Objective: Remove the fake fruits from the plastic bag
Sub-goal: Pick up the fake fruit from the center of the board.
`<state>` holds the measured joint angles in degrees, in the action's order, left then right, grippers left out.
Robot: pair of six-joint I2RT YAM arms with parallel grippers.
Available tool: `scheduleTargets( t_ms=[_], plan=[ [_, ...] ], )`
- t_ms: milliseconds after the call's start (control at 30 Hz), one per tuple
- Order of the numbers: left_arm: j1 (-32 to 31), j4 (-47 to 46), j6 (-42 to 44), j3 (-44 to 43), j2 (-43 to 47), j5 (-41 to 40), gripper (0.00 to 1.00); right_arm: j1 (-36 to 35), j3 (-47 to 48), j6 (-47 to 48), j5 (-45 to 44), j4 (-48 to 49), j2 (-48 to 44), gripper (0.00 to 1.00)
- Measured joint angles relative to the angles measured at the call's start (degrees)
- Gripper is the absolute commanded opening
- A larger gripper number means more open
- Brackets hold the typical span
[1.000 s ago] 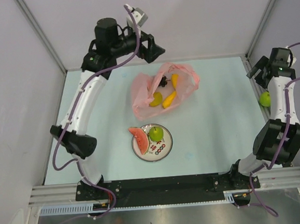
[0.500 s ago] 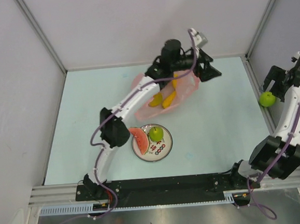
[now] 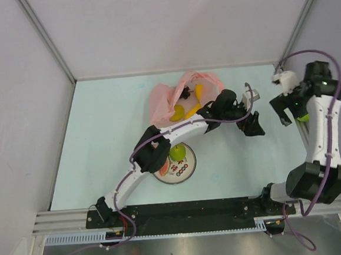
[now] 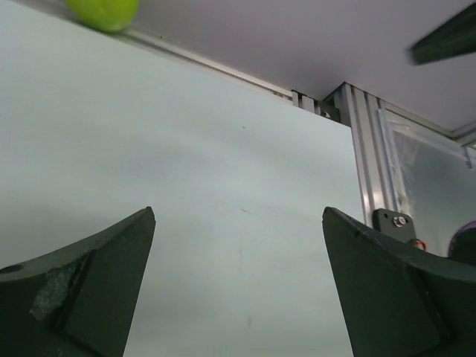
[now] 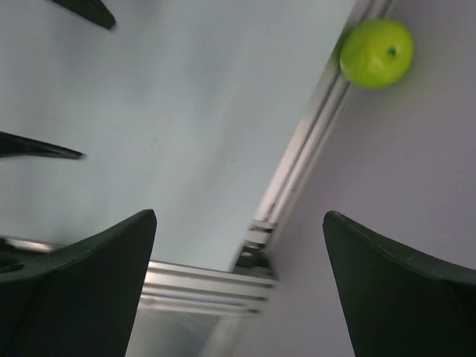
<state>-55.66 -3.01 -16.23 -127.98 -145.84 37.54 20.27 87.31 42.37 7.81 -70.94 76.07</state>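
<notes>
pink plastic bag (image 3: 159, 102) crumpled, yellow fruits (image 3: 177, 113) inside

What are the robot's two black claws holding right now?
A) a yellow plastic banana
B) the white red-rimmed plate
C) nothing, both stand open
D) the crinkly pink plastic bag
C: the left arm's black claw and the right arm's black claw both gape wide, with nothing between their fingers.

Bright, even, diffuse light, faint shadows; the left wrist view blurs the green fruit (image 4: 104, 11).
</notes>
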Motion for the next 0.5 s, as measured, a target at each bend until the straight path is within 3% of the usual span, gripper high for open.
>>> scheduleTargets(
  t_ms=[133, 300, 500],
  plan=[
    [2.45, -2.82, -1.81, 16.94, 11.32, 1.79, 1.00, -7.56, 0.07, 18.69, -10.12, -1.81, 7.63, 1.00],
    [6.21, -2.49, -1.60, 25.70, 24.50, 4.20, 1.00, -6.88, 4.15, 37.24, -18.88, -2.75, 16.81, 1.00],
    [8.87, 1.90, 1.97, 31.95, 38.80, 6.51, 1.00, -4.15, 18.14, 41.11, -23.45, -3.74, 33.18, 0.95]
  ],
)
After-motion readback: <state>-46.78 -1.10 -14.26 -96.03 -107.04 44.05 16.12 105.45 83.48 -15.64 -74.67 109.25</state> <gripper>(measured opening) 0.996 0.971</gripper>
